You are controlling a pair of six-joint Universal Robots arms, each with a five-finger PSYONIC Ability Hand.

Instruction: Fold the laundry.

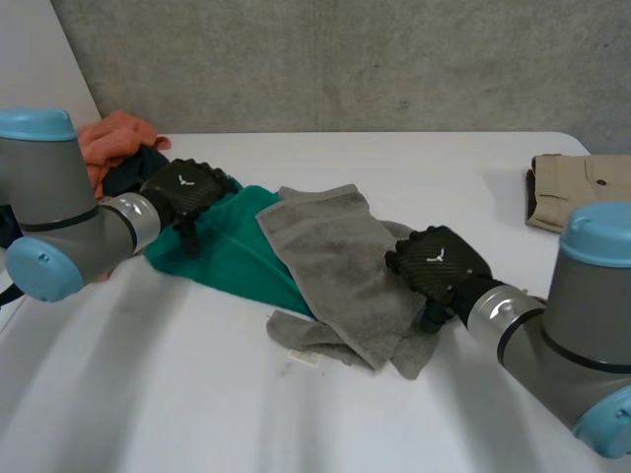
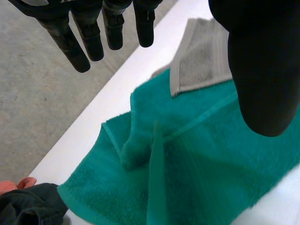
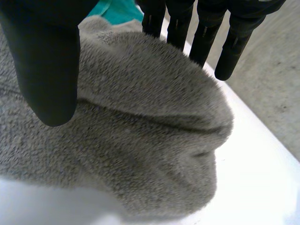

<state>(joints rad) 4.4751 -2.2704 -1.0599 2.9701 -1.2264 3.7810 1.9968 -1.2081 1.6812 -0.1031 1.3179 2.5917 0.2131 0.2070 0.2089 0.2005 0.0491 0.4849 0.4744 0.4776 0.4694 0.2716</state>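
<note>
Head view, nearest first: the grey towel (image 1: 340, 271) lies crumpled on the white table (image 1: 444, 168), its near edge bunched in loose folds and its far part spread flat and slanting across the middle. The right robot hand (image 1: 439, 261) sits at this towel's right edge, over a raised fold. In the right wrist view its fingers (image 3: 206, 37) are straight and the thumb (image 3: 47, 61) stands well apart from them, so the hand is wide and holds nothing, with a soft hump of grey towel lying under the palm.

Further back and to the left, the teal towel (image 1: 232, 251) lies partly under the grey one, which overlaps its right side. The left robot hand (image 1: 185, 189) hovers at the teal towel's far left corner. The left wrist view shows its fingers (image 2: 89, 33) straight and the thumb (image 2: 265, 70) spread away, wide too, above the rumpled teal cloth.

Behind the left robot hand a dark garment (image 1: 133, 169) lies just beside the teal towel, with an orange cloth (image 1: 113, 138) beyond it. A folded beige garment (image 1: 582, 187) rests at the table's far right edge, well apart from both towels.
</note>
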